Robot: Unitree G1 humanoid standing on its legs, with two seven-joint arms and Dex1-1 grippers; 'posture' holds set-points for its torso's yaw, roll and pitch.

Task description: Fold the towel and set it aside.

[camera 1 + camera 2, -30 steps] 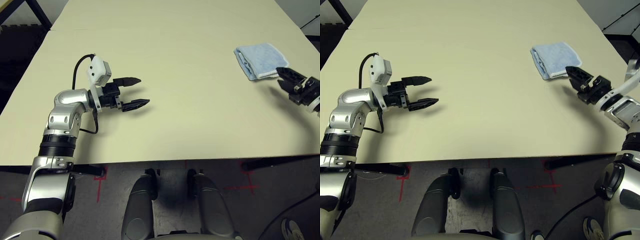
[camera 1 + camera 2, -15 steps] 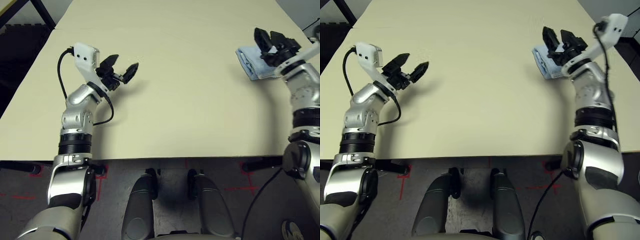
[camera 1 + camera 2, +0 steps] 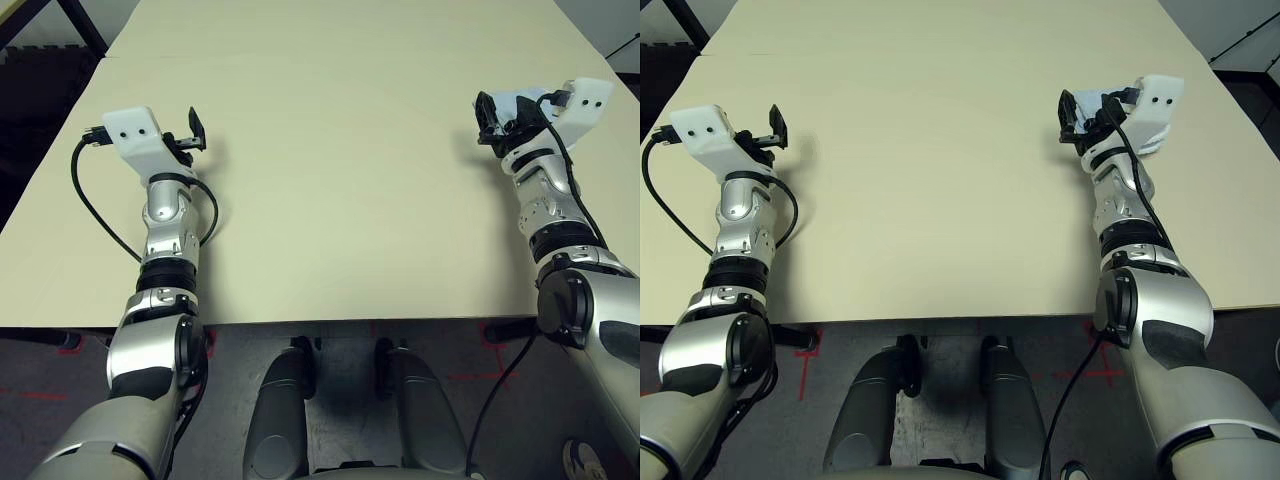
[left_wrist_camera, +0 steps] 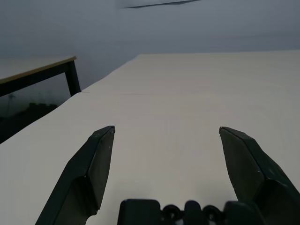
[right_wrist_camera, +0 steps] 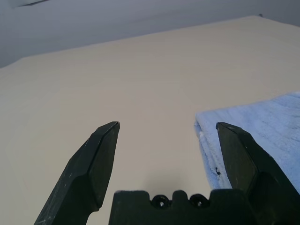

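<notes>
Both hands stand with fingers spread wide and empty: the left hand (image 4: pixel 164 136) over bare tabletop (image 3: pixel 340 180) on the left, the right hand (image 5: pixel 166 131) just beside the towel (image 5: pixel 262 126). Folded, the light-blue towel lies flat near the tabletop's far right edge, mostly behind that wrist; its long axis seems to run away from the robot.
</notes>
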